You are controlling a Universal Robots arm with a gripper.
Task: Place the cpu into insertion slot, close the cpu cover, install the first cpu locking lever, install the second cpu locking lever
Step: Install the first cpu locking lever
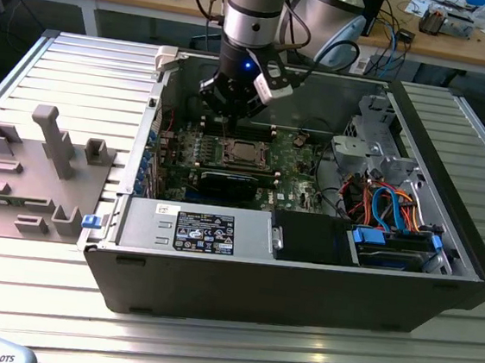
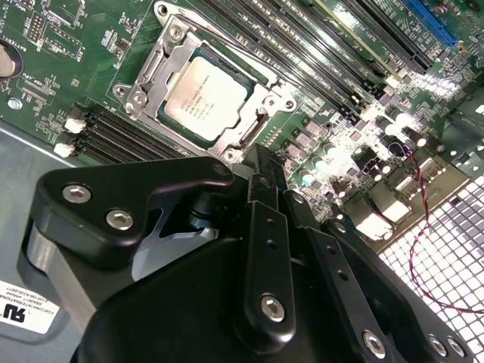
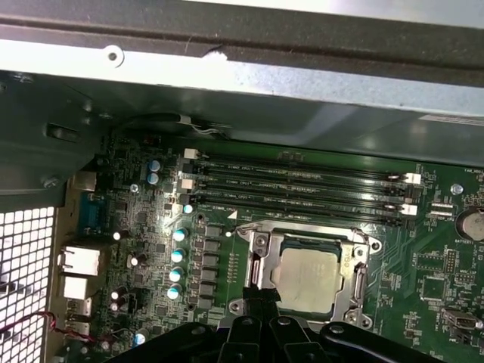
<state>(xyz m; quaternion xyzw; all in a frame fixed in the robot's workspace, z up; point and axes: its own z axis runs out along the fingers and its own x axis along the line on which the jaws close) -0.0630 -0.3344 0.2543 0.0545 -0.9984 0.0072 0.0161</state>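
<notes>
In the open computer case, your gripper hovers just above the green board at the edge of the socket, jaws together with nothing between them. The cover lies flat around the chip, which is seated in the socket. I judge you're on the locking levers, which call for a fine, square approach with the tips. The power supply's sticker carries print that I won't read off.
</notes>
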